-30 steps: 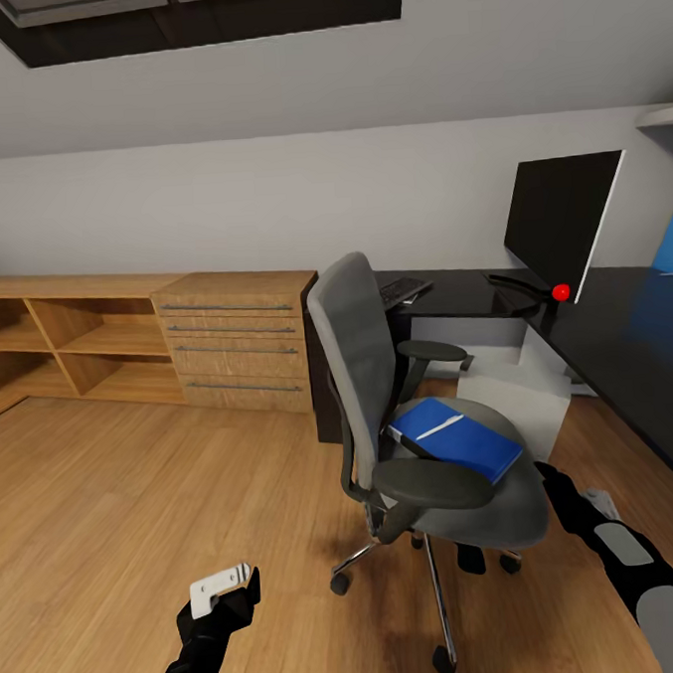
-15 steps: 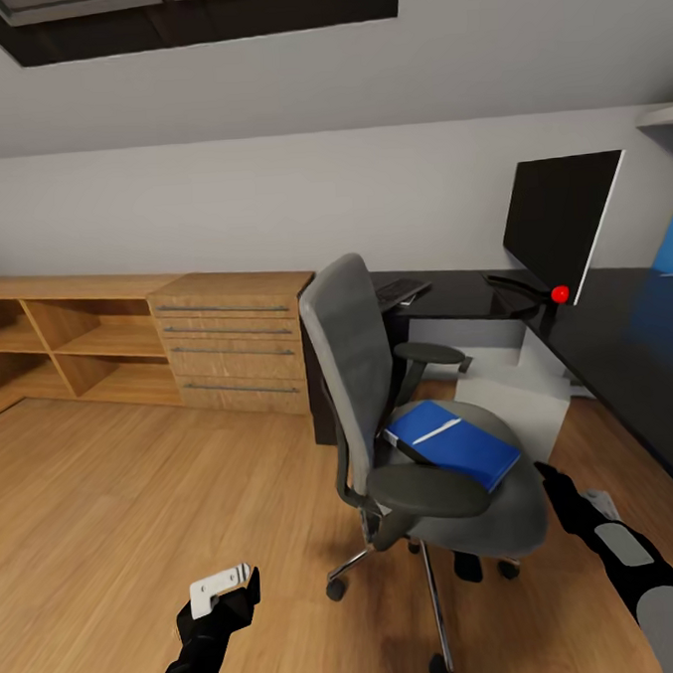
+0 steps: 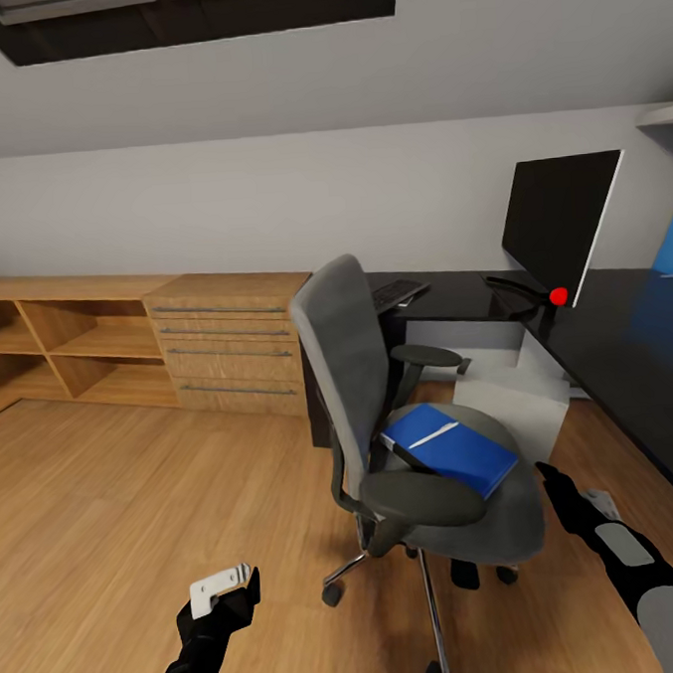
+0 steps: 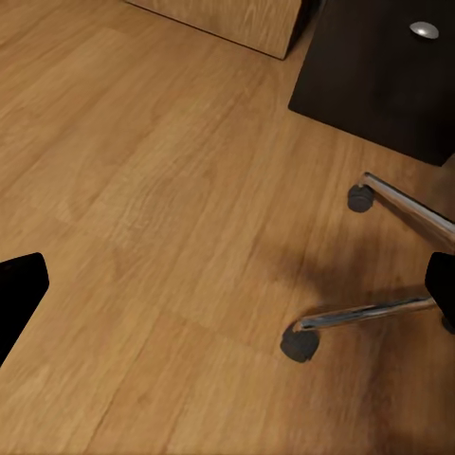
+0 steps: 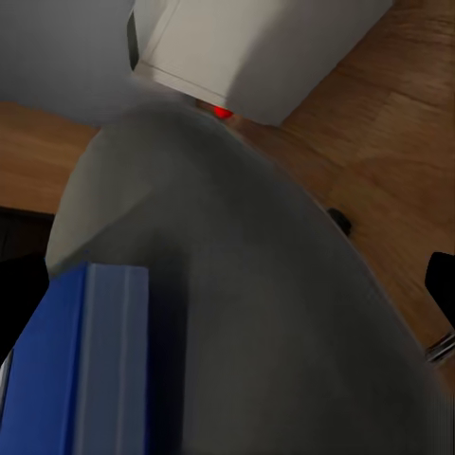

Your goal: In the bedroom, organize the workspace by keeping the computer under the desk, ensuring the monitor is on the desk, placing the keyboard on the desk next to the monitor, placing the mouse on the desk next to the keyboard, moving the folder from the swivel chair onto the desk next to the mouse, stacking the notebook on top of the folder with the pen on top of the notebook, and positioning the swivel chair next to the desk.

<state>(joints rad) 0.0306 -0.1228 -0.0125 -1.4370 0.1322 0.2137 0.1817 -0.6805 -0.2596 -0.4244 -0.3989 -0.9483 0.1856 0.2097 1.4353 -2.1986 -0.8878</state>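
Note:
The grey swivel chair (image 3: 364, 375) stands on the wood floor beside the black desk (image 3: 625, 334). The blue folder (image 3: 453, 451) lies on its seat, with the white pen (image 3: 437, 433) on top. On the desk are the black monitor (image 3: 561, 221) and the keyboard (image 3: 399, 293). The white computer (image 3: 514, 390) sits under the desk. Mouse and notebook are out of view. My left gripper (image 3: 230, 587) (image 4: 227, 284) hangs open over the floor by the chair's castors (image 4: 300, 345). My right gripper (image 3: 546, 475) (image 5: 227, 294) is open just off the seat edge (image 5: 275, 313), close to the folder (image 5: 81, 370).
A light-wood dresser (image 3: 232, 343) and open shelves (image 3: 68, 343) line the back wall left of the desk. A sloped ceiling hangs overhead. The chrome chair legs (image 4: 408, 213) spread over the floor near a black desk drawer (image 4: 379, 66) with a silver knob.
The whole picture has drifted a little left and the chair looms slightly larger, so the camera has moved. Both arms hold the same pose in the view.

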